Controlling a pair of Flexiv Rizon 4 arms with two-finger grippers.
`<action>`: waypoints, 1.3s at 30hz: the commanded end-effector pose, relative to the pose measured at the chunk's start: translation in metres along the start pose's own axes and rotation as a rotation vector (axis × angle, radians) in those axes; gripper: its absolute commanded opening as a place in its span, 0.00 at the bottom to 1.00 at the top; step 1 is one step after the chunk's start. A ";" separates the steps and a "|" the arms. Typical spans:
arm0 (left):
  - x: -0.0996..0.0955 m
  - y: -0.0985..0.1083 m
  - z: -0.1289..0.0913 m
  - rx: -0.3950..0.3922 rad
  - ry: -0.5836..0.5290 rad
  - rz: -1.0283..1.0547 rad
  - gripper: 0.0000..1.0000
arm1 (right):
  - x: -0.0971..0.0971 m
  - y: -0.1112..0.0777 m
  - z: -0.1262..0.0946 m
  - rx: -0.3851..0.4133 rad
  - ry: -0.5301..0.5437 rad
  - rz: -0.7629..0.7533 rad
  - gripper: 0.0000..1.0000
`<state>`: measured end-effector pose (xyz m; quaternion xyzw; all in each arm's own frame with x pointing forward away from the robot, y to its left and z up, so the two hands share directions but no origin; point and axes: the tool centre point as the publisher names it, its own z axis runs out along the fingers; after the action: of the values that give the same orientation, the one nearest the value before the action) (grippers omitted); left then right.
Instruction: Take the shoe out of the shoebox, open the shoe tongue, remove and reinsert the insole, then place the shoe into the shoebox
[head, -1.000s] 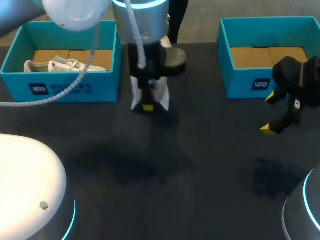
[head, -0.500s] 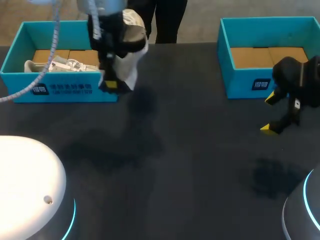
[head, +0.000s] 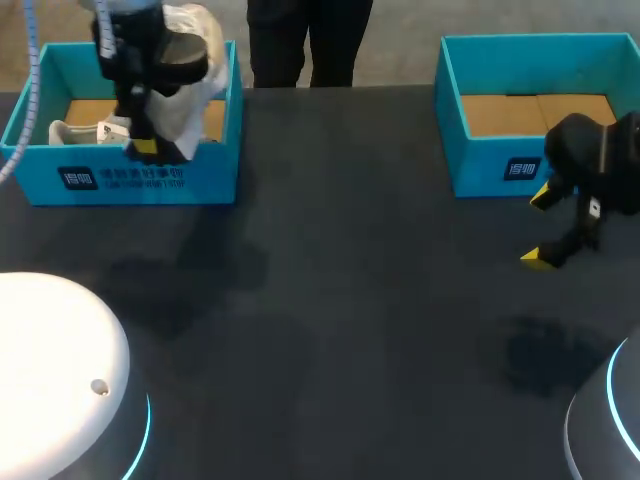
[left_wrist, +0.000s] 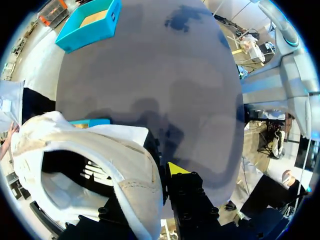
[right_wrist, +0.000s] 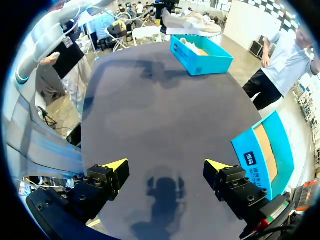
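Note:
My left gripper (head: 146, 148) is shut on a white shoe (head: 192, 55) and holds it above the left blue shoebox (head: 150, 180) at the table's far left. In the left wrist view the shoe (left_wrist: 100, 165) fills the space between the fingers, its side wall pinched beside the one yellow fingertip (left_wrist: 175, 169) that shows. A second white shoe (head: 90, 130) lies inside that box. Over at the right, my right gripper (head: 540, 227) hangs open and empty high above the table; its wrist view shows the gripper (right_wrist: 165, 165) and, far ahead, the held shoe (right_wrist: 192, 22) over the left box (right_wrist: 200, 55).
A second blue shoebox (head: 455, 140) with a cardboard bottom stands at the far right, just behind my right gripper; it is close beside that gripper (right_wrist: 265, 150) in its wrist view. Dark tabletop (head: 350, 300) spreads between the two boxes.
My left arm has carried the shoe from the middle of the table's far side leftward to above the left shoebox. The right arm has not moved.

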<state>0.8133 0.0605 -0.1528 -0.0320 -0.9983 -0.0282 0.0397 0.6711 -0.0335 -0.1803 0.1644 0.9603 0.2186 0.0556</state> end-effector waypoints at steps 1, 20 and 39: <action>-0.004 0.037 0.003 0.029 -0.004 -0.001 0.00 | -0.001 0.001 0.002 0.003 0.002 0.001 1.00; -0.062 0.161 0.018 -0.039 -0.035 -0.115 0.00 | -0.001 0.001 0.002 0.003 0.002 0.001 1.00; -0.154 0.222 0.047 -0.053 -0.075 -0.205 0.00 | -0.001 0.001 0.002 0.003 0.002 0.001 1.00</action>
<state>0.9610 0.2743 -0.1954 0.0682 -0.9959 -0.0585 -0.0110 0.6711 -0.0335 -0.1803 0.1644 0.9603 0.2185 0.0556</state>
